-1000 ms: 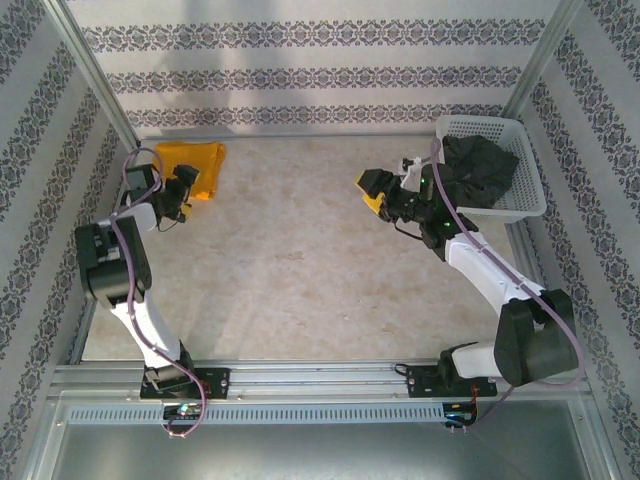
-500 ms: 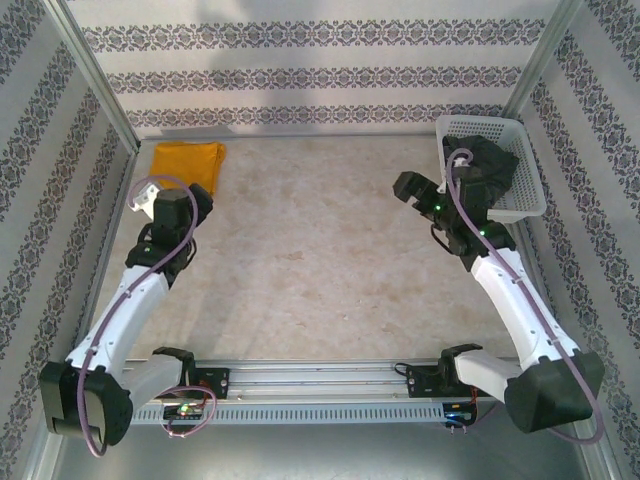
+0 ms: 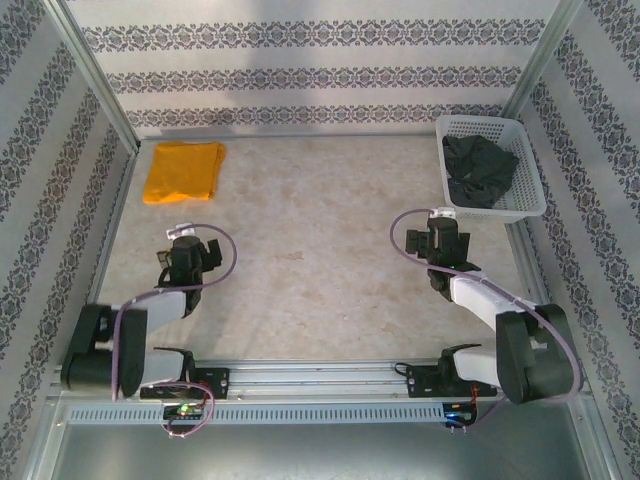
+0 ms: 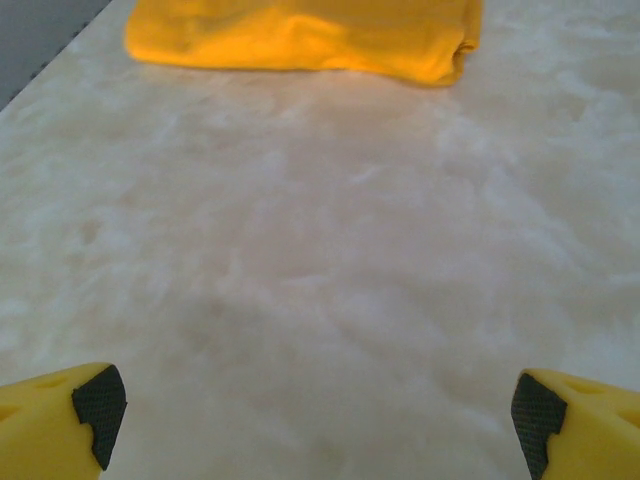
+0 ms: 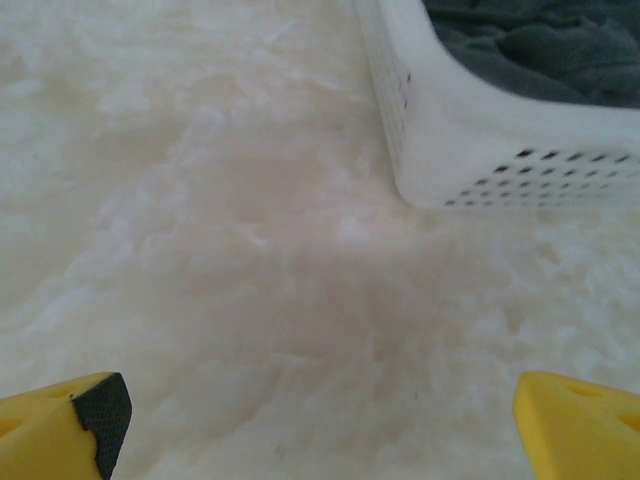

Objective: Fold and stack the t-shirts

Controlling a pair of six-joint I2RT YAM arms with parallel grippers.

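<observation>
A folded orange-yellow t-shirt (image 3: pixel 183 171) lies flat at the table's far left; its near edge shows in the left wrist view (image 4: pixel 300 40). The dark grey t-shirt (image 3: pixel 480 172) sits crumpled inside the white basket (image 3: pixel 528 208), and its cloth (image 5: pixel 540 50) shows over the rim in the right wrist view. My left gripper (image 3: pixel 185 250) is pulled back near its base, open, with bare table between its yellow fingertips (image 4: pixel 60 425). My right gripper (image 3: pixel 441 240) is drawn back too, open and empty, just short of the basket's near corner (image 5: pixel 470 150).
Patterned walls and metal posts enclose the table on three sides. The basket stands in the far right corner. A metal rail (image 3: pixel 310 378) carrying both arm bases runs along the near edge.
Both arms have pulled back toward their bases, away from the orange-yellow t-shirt and the basket. The right gripper's jaws widened. Both shirts stay where they lay.
</observation>
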